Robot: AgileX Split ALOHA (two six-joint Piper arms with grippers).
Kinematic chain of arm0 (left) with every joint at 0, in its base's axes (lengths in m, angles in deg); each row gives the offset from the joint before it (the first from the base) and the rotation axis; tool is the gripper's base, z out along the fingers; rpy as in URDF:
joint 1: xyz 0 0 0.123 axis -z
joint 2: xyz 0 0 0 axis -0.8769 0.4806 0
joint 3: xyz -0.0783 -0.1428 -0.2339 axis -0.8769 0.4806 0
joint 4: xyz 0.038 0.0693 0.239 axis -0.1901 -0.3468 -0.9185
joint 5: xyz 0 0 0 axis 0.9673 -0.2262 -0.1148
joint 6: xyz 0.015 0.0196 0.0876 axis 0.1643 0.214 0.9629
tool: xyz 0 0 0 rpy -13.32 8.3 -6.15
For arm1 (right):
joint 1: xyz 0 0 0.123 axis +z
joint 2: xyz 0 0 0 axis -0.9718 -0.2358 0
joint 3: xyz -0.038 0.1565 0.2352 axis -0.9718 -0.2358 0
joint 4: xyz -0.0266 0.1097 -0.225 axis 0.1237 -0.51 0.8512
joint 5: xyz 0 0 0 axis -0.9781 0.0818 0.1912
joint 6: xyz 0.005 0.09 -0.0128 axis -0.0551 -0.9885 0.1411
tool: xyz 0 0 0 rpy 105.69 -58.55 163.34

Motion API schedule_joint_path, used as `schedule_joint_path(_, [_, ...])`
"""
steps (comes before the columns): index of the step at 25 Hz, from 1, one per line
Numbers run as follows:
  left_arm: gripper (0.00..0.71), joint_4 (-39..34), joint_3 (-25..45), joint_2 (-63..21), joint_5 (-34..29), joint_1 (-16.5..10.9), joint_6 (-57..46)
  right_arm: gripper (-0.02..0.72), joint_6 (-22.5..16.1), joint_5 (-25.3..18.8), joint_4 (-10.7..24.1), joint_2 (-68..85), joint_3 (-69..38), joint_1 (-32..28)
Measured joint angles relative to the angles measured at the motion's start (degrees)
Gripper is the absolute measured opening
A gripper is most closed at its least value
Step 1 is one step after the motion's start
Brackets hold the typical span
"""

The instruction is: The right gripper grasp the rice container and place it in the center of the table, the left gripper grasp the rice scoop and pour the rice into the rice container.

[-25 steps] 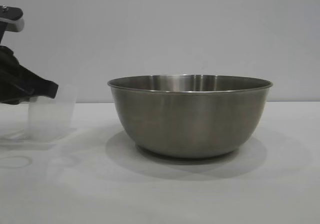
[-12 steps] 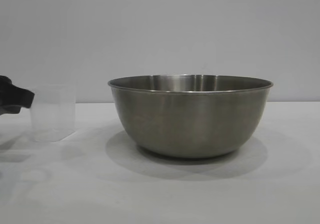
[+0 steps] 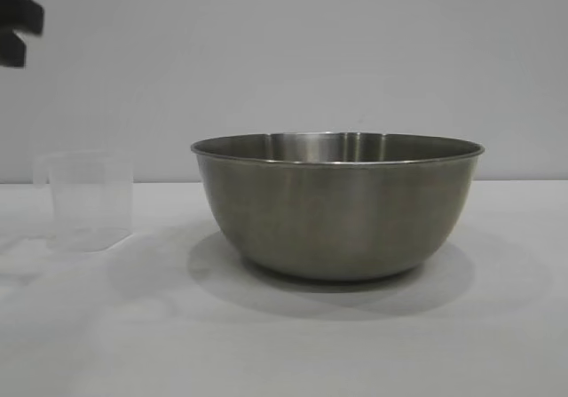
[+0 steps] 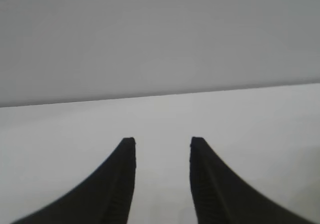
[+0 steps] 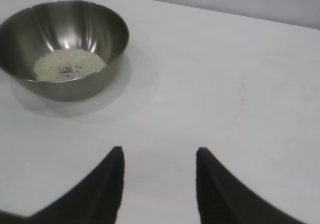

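The rice container (image 3: 337,203), a large steel bowl, stands on the white table (image 3: 284,344) in the middle of the exterior view. In the right wrist view it (image 5: 62,48) holds a shallow layer of rice (image 5: 69,64). The rice scoop (image 3: 89,200), a clear plastic cup, stands upright on the table left of the bowl, free of any gripper. My left gripper (image 4: 162,142) is open and empty over bare table; a bit of it (image 3: 19,26) shows high at the exterior view's left edge. My right gripper (image 5: 160,153) is open and empty, well away from the bowl.
A plain grey wall stands behind the table. The table's far edge (image 4: 160,96) shows in the left wrist view.
My left gripper has let go of the rice scoop, drawn away to the left and risen to the upper left corner. The scoop stays upright on the table. The bowl has not moved.
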Motion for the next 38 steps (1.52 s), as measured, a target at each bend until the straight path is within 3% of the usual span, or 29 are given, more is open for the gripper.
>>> schedule_joint_path(5, [0.133,-19.8,0.3,-4.0,-4.2,-9.6,-12.7,0.319,0.0,0.0,0.0,0.0,0.0,0.0])
schedule_joint_path(8, [0.133,-27.2,0.4,-6.8,-4.4,-13.9,-18.5,0.319,0.0,0.0,0.0,0.0,0.0,0.0])
schedule_joint_path(14, [0.133,-38.5,0.4,-18.6,-7.0,-14.5,-19.3,0.319,0.0,0.0,0.0,0.0,0.0,0.0])
schedule_joint_path(26, [0.133,-38.3,0.7,-55.4,-45.6,-14.5,-22.5,0.319,0.0,0.0,0.0,0.0,0.0,0.0])
schedule_joint_path(31, [0.133,-35.8,0.9,-66.8,-62.7,-14.5,-23.1,0.319,0.0,0.0,0.0,0.0,0.0,0.0])
schedule_joint_path(34, [0.133,-30.8,0.8,-71.7,-71.3,-14.5,-21.3,0.319,0.0,0.0,0.0,0.0,0.0,0.0])
schedule_joint_path(38, [0.133,-19.6,-1.6,-76.2,-81.0,-14.5,-9.4,0.319,0.0,0.0,0.0,0.0,0.0,0.0])
